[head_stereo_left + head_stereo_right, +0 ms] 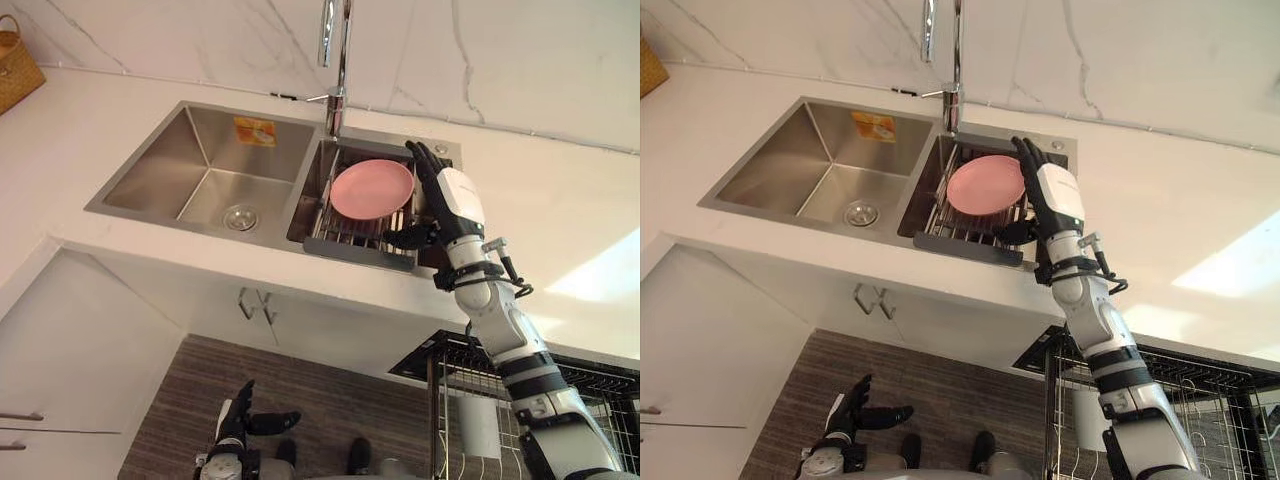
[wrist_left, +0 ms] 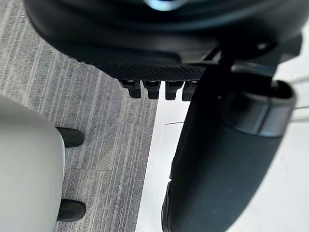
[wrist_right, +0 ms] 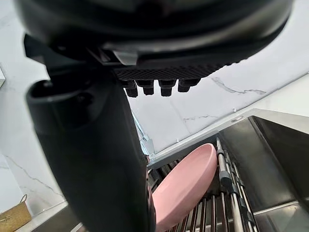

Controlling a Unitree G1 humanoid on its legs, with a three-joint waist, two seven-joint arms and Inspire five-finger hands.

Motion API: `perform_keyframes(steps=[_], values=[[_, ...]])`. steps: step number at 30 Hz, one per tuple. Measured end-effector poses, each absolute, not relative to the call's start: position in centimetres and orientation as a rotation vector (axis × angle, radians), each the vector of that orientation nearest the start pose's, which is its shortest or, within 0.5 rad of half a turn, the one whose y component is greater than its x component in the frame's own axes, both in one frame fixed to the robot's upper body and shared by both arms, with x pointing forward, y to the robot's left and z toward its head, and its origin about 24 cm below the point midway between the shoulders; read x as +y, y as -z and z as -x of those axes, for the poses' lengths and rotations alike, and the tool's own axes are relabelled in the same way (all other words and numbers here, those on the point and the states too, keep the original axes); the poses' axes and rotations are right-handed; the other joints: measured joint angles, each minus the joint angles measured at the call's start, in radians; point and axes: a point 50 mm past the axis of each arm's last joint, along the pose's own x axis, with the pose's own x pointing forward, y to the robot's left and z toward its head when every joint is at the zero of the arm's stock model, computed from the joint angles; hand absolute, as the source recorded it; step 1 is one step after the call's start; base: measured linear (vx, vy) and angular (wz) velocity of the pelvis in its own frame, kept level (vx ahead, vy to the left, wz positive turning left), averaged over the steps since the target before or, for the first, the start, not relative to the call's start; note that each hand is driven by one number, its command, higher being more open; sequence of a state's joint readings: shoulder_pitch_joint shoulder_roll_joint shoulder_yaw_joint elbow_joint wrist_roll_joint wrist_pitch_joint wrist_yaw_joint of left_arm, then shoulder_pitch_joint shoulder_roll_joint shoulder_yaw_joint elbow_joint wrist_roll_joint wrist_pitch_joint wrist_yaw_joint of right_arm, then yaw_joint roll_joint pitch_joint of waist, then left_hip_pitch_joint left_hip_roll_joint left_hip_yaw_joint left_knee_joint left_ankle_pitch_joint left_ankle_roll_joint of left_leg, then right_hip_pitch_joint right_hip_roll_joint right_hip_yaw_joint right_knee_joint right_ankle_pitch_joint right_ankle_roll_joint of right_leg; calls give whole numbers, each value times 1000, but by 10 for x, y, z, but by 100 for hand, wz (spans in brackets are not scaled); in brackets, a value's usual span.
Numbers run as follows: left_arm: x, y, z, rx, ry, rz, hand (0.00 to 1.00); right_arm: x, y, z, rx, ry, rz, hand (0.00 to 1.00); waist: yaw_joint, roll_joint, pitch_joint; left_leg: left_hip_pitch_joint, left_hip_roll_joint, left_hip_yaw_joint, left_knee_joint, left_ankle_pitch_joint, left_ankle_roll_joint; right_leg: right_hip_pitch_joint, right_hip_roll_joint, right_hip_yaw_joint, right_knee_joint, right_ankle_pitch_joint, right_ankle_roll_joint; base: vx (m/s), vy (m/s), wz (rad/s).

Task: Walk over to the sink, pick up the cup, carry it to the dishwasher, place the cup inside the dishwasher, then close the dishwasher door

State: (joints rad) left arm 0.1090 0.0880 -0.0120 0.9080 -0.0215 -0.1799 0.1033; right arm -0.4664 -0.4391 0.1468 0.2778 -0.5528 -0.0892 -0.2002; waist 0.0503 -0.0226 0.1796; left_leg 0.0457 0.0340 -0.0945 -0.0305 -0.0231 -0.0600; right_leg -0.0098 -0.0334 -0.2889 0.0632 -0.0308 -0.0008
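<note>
Outstretched right hand (image 1: 452, 200), fingers straight, thumb apart, left hand (image 1: 236, 425) low, fingers seemingly relaxed.

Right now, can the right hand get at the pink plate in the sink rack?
Probably yes. The right hand hangs open beside the right edge of the pink plate, fingers straight, with nothing between. The plate leans in the wire rack, open from above; the faucet stands behind it.

silver-grey arm (image 1: 508, 332), dark fingers (image 1: 424, 163), white-backed right hand (image 1: 461, 196)

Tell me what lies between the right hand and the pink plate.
Nothing: left eye view shows the right hand close beside the pink plate; whether they touch is unclear.
</note>
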Motion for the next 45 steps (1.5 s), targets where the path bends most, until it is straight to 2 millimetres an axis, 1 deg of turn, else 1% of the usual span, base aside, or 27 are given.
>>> perform_keyframes(steps=[2, 5, 9, 11, 14, 16, 18, 20, 21, 23, 27, 30, 35, 38, 41, 45], values=[[189, 138, -130, 812, -162, -103, 100, -187, -139, -340, -378, 86, 1016, 100, 4, -4, 18, -7, -5, -1, 1, 4, 4, -11, -7, -1, 13, -2, 0, -33, 17, 3], [189, 136, -133, 795, -163, -101, 100, -188, -143, -347, -376, 78, 1056, 100, 6, -4, 40, -11, -13, -4, 5, 5, 4, -16, -18, -5, 25, -5, 5, -16, 24, 6], [191, 133, -139, 770, -173, -92, 100, -186, -158, -359, -391, 95, 1103, 100, 13, -5, 67, -34, -22, -5, 10, 7, 8, -39, -27, -5, 33, -5, 6, 0, 0, 0], [191, 132, -144, 757, -172, -94, 100, -185, -175, -367, -425, 112, 1136, 100, 18, -4, 91, -43, -24, -5, 15, 9, 11, -46, -30, -7, 36, -5, 6, 8, 1, 2], [191, 131, -147, 753, -170, -96, 100, -187, -193, -373, -450, 135, 1180, 100, 19, -2, 98, -73, -28, 1, 33, 9, 11, -61, -34, -17, 37, -5, 6, 6, 2, 15], [190, 129, -152, 740, -180, -83, 100, -189, -215, -380, -480, 175, 1215, 100, 23, 2, 124, -85, -28, 10, 48, 9, 11, -67, -34, -21, 42, -5, 6, 4, -4, 13], [190, 128, -155, 734, -187, -86, 100, -189, -224, -383, -494, 198, 1224, 100, 29, 6, 129, -103, -28, 16, 61, 8, 12, -80, -34, -22, 47, -5, 5, -29, -15, 3], [189, 126, -160, 715, -182, -82, 100, -190, -237, -386, -506, 228, 1227, 100, 32, 15, 159, -108, -27, 19, 77, 2, 21, -82, -34, -22, 58, -7, 3, -49, -14, 1], [188, 126, -161, 714, -181, -83, 100, -191, -237, -387, -504, 231, 1228, 100, 32, 16, 160, -110, -27, 19, 78, 2, 21, -83, -35, -22, 59, -7, 3, -80, -10, -1], [188, 125, -163, 709, -176, -83, 100, -195, -239, -387, -497, 247, 1239, 100, 36, 19, 163, -133, -27, 20, 87, 1, 35, -101, -35, -21, 66, -7, 2, -55, -6, -1], [187, 124, -166, 700, -179, -77, 100, -203, -239, -387, -473, 266, 1255, 100, 37, 27, 180, -149, -28, 22, 97, 2, 38, -120, -37, -18, 80, -7, 1, 0, 0, 0], [187, 124, -166, 700, -181, -78, 100, -204, -239, -387, -466, 269, 1256, 100, 35, 28, 181, -152, -27, 23, 97, 2, 38, -125, -36, -17, 80, -7, 1, 0, 0, 0], [187, 124, -166, 702, -181, -79, 100, -199, -244, -384, -504, 265, 1245, 100, 30, 32, 183, -152, -28, 23, 97, 2, 38, -126, -37, -17, 80, -7, 1, 0, 0, 0], [187, 124, -166, 703, -180, -79, 100, -191, -248, -375, -585, 252, 1217, 100, 29, 33, 184, -152, -29, 23, 97, 2, 38, -126, -37, -17, 80, -7, 1, 0, 0, 0], [187, 124, -166, 703, -180, -79, 100, -186, -241, -368, -627, 223, 1208, 100, 29, 33, 184, -152, -29, 23, 97, 3, 38, -126, -38, -16, 83, -8, 1, 0, 0, 0], [187, 124, -166, 705, -179, -80, 100, -186, -229, -364, -613, 201, 1202, 100, 28, 33, 184, -148, -31, 24, 88, 7, 43, -126, -40, -15, 87, -9, 0, 0, 0, 0]])
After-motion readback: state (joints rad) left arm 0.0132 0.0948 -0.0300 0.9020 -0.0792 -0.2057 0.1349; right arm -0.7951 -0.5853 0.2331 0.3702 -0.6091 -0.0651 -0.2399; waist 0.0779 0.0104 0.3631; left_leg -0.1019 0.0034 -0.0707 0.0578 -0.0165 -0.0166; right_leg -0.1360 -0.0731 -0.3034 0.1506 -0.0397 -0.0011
